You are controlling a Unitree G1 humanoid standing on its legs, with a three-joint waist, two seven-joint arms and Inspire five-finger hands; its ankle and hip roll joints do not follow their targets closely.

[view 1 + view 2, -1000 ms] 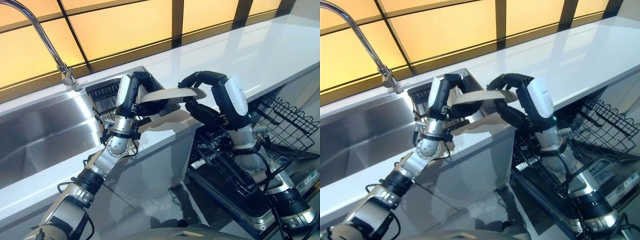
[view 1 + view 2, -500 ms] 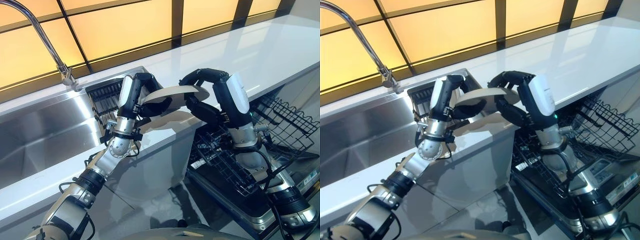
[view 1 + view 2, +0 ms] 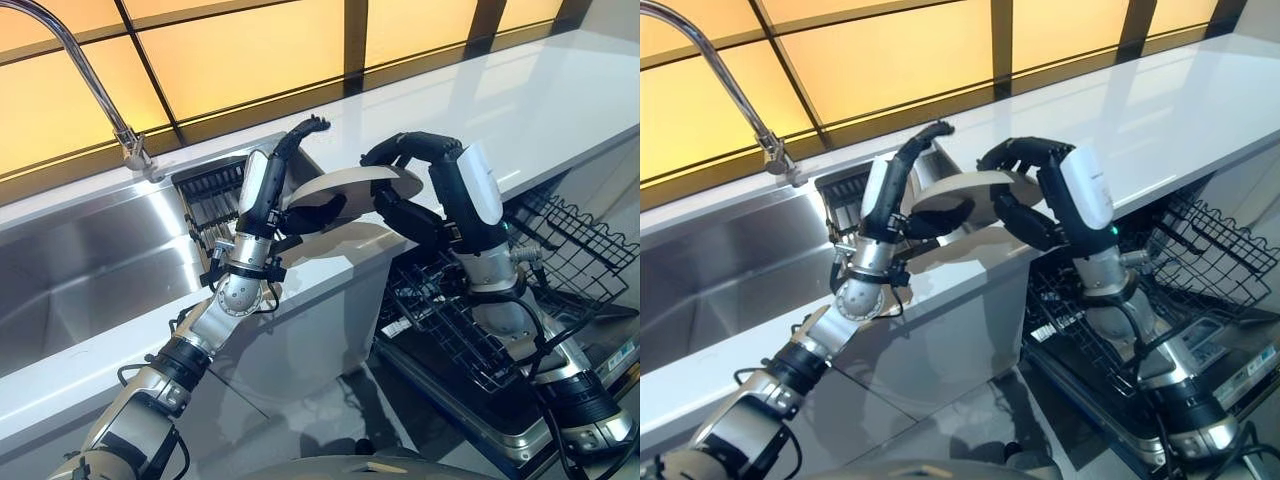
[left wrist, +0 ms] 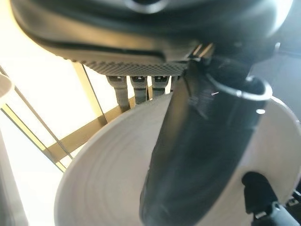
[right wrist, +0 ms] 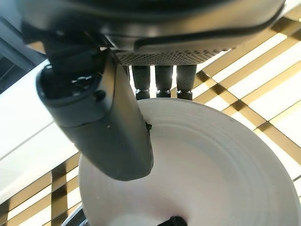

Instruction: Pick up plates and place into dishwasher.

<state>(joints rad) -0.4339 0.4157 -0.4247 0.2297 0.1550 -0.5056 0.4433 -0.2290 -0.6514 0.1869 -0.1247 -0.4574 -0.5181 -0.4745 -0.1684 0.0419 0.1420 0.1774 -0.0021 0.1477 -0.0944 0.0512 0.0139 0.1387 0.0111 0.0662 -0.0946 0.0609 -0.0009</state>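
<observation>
Plate (image 3: 352, 186) is in the air over the counter (image 3: 520, 100) edge, just right of the sink (image 3: 90, 270), steeply tilted. Right hand (image 3: 415, 190) grips its right rim: fingers curl over the top edge, thumb presses the underside. Right wrist view confirms it, thumb lying across the plate's face and fingers hooked over the far rim.

Left hand (image 3: 285, 175) is at the plate's left rim, fingers (image 3: 300, 133) straightened and lifted clear above the plate, pointing up and away. Its thumb sits under the plate; left wrist view shows the thumb lying along the plate's face, fingers straight behind the far edge. So left is released, not clamped on it; whether the thumb actually bears on the plate I can't tell.

Dishwasher rack (image 3: 540, 270), dark wire, is pulled out low on the right, below and right of the plate, well apart from it. A small dark rack (image 3: 212, 200) sits at the sink's right end, behind the left arm. Faucet (image 3: 85, 70) arches over the sink at upper left
</observation>
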